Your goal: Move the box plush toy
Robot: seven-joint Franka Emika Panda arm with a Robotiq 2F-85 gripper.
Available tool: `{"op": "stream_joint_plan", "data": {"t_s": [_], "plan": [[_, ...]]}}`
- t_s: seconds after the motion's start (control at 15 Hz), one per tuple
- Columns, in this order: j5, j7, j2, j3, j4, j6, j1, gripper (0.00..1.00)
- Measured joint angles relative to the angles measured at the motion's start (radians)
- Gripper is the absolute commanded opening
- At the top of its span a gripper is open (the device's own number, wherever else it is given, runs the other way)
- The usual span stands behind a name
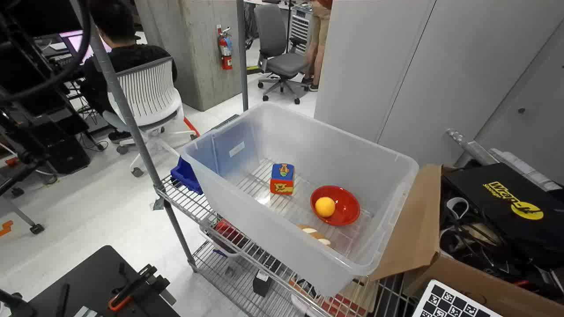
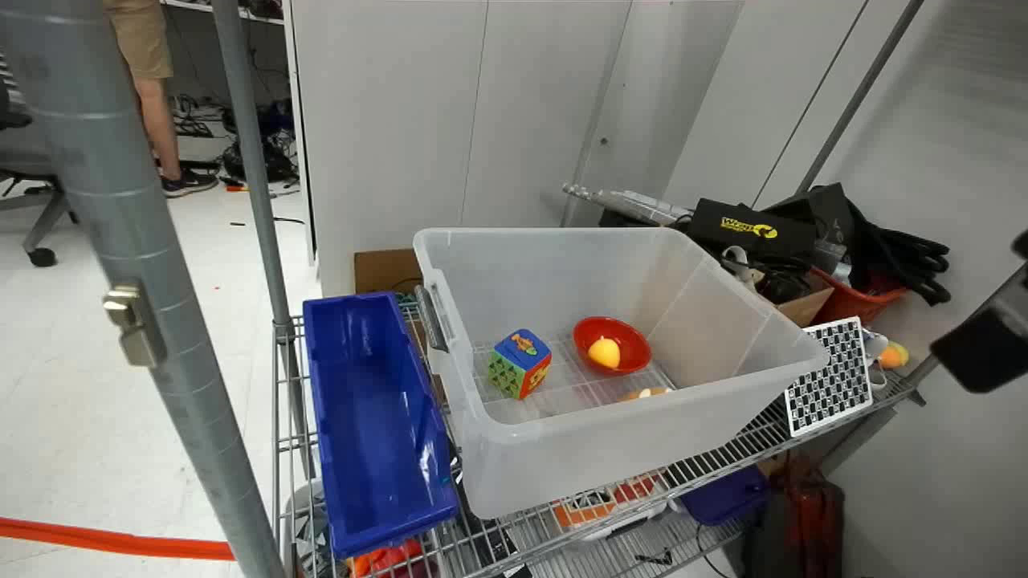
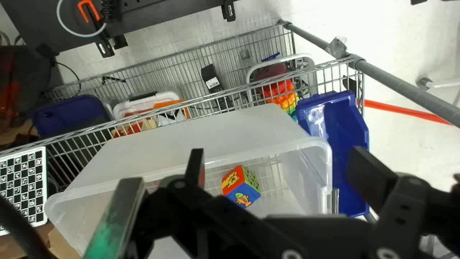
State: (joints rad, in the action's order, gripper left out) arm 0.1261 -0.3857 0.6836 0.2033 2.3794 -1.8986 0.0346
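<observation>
The box plush toy (image 1: 282,179) is a soft cube with blue, red and green patterned faces. It sits on the floor of a large clear plastic bin (image 1: 308,127), toward one end. It also shows in an exterior view (image 2: 520,364) and in the wrist view (image 3: 241,187), not covered there by the gripper's linkage. My gripper (image 3: 284,171) is open, with its fingers wide apart and nothing between them. It is above the bin and apart from the toy; the toy appears nearer the left finger. A blurred dark shape (image 2: 984,349) at an exterior view's right edge may be part of the arm.
In the bin are a red bowl (image 2: 630,345) with a yellow ball (image 2: 604,353) and a brown-white item (image 1: 315,234). A blue tray (image 2: 377,425) stands beside the bin on a wire shelf. A cardboard box (image 1: 410,215), checkered board (image 2: 831,377) and metal posts (image 2: 257,160) surround it.
</observation>
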Motion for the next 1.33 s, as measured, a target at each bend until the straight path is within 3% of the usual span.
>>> {"op": "stream_joint_plan", "data": {"t_s": [0.93,1.33], "plan": [[-0.006,-0.007,-0.013,0.001,-0.002,-0.012,-0.005,1.00],[-0.073,-0.054,-0.191,0.027,-0.077,-0.217,-0.017,1.00]]}}
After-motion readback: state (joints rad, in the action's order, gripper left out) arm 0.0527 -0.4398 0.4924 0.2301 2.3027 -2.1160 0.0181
